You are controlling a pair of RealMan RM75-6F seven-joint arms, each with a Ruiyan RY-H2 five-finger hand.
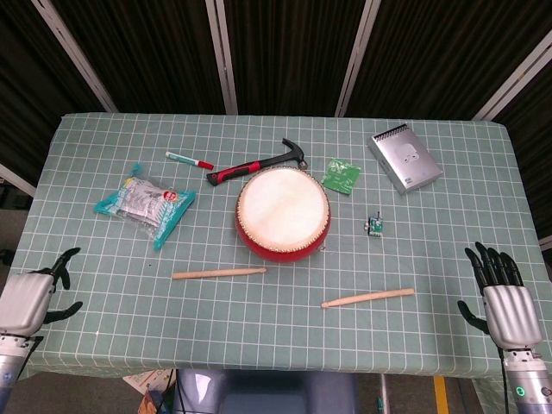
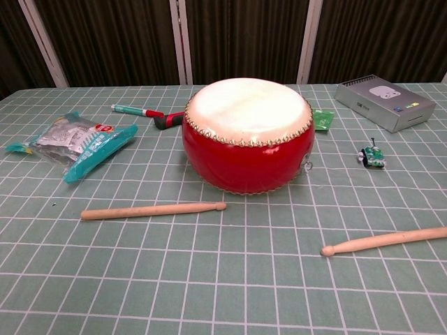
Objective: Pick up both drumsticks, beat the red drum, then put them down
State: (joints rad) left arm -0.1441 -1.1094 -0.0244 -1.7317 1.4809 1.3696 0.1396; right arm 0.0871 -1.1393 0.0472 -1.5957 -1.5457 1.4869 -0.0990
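The red drum [image 1: 283, 214] [image 2: 246, 135] with a pale skin stands mid-table. One wooden drumstick [image 1: 218, 273] [image 2: 152, 210] lies in front of it to the left, the other drumstick [image 1: 367, 298] [image 2: 384, 241] in front to the right. My left hand [image 1: 33, 296] hovers at the table's front left corner, fingers apart and empty, far from the left stick. My right hand [image 1: 503, 297] hangs at the front right edge, fingers straight and spread, holding nothing. Neither hand shows in the chest view.
Behind the drum lie a red-handled hammer [image 1: 259, 164], a marker [image 1: 189, 160] and a green packet [image 1: 342, 176]. A grey box [image 1: 404, 159] sits at the back right, a small toy [image 1: 375, 225] right of the drum, a snack bag [image 1: 144, 205] at the left.
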